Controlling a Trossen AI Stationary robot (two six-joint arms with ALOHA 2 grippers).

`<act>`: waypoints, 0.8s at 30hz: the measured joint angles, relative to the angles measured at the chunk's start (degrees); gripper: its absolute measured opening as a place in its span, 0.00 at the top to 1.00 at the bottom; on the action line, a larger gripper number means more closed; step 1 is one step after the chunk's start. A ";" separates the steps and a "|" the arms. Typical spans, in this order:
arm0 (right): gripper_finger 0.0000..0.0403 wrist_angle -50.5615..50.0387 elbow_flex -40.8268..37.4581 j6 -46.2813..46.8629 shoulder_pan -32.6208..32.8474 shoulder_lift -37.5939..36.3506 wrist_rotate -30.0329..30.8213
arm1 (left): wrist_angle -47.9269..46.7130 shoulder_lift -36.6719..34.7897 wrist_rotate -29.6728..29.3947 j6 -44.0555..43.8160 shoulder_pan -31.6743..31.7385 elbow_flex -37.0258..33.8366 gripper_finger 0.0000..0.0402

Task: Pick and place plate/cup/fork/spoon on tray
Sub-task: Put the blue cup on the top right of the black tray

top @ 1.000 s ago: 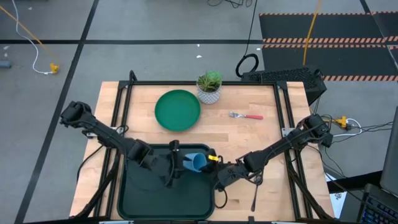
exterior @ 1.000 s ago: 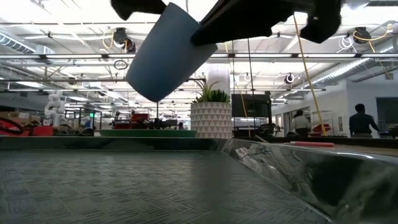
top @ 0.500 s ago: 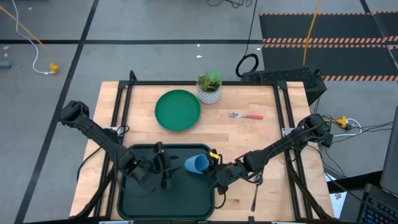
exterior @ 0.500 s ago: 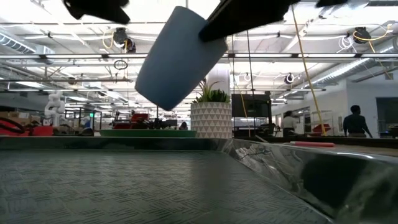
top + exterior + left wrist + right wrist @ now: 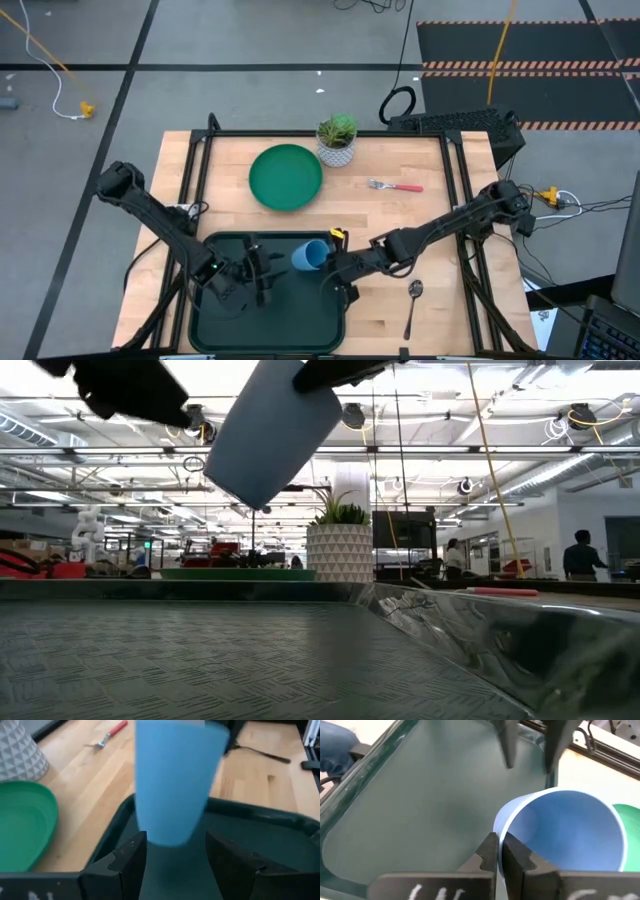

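Observation:
The light-blue cup (image 5: 308, 256) hangs tilted above the dark tray (image 5: 225, 322), held by my right gripper (image 5: 331, 268). In the low view the cup (image 5: 275, 430) points its base down toward the tray floor (image 5: 200, 660). My left gripper (image 5: 262, 276) is open over the tray, just left of the cup and not touching it; its fingers (image 5: 131, 862) stand apart below the cup's base (image 5: 175, 780). The green plate (image 5: 286, 177), the red-handled fork (image 5: 396, 186) and the silver spoon (image 5: 412, 305) lie flat on the table. My right gripper pinches the cup's rim (image 5: 501, 831), with one finger inside the mouth and one outside the wall. The fingers come at a downward slant from the table's right side. The cup is lifted clear of the tray and tilted, with its mouth toward my right gripper and its base toward my left gripper.
A white patterned plant pot (image 5: 337, 142) stands at the far edge beside the plate. The spoon lies right of the tray near the front edge. The tray's raised rim (image 5: 450, 625) runs under my right arm. Bare wood lies between the plate and the fork.
My left gripper has drawn back from the cup toward the table's left and near edge and stays open over the tray. My right gripper has carried the cup a little toward the left and upward; the cup stays tilted and clear of the tray.

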 joint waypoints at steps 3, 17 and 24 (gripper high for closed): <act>1.00 -0.82 0.75 0.00 -0.35 -0.11 0.02 | 3.95 0.00 0.02 -0.22 -0.87 -1.63 0.50; 1.00 -1.30 0.95 4.47 -0.47 -0.11 0.11 | 11.22 0.00 -3.65 2.26 -6.96 -1.85 0.48; 1.00 -1.74 0.95 4.50 -0.33 -0.11 0.02 | 13.22 0.10 -1.11 2.81 -6.96 -1.85 0.24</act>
